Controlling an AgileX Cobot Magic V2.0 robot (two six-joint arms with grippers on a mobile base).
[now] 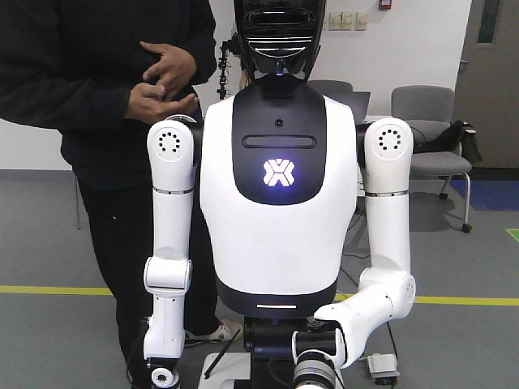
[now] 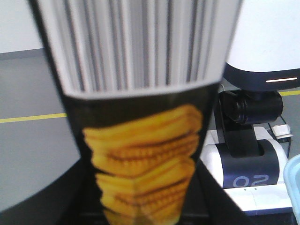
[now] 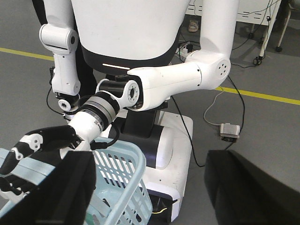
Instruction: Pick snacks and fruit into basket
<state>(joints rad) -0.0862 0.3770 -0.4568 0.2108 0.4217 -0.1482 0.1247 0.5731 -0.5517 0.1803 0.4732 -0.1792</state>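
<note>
- We see the left tool (image 3: 21, 157) clamped on a snack pouch (image 2: 140, 150), poised beside the basket (image 3: 119, 173); dropping it remains.
- The right tool (image 3: 154, 197) stands apart, empty.
- Fruit and basket contents: we cannot tell.

A grey floor (image 1: 49, 235) is stretching across the room, with a yellow line (image 1: 49, 288) running left to right over it and a blue patch (image 1: 495, 194) showing far right. Grey chairs (image 1: 423, 104) are standing by the far white wall (image 1: 422, 40), left of a grey door (image 1: 486, 73). A small cabled box (image 3: 229, 131) is lying on the floor. Even light is falling throughout.
</note>
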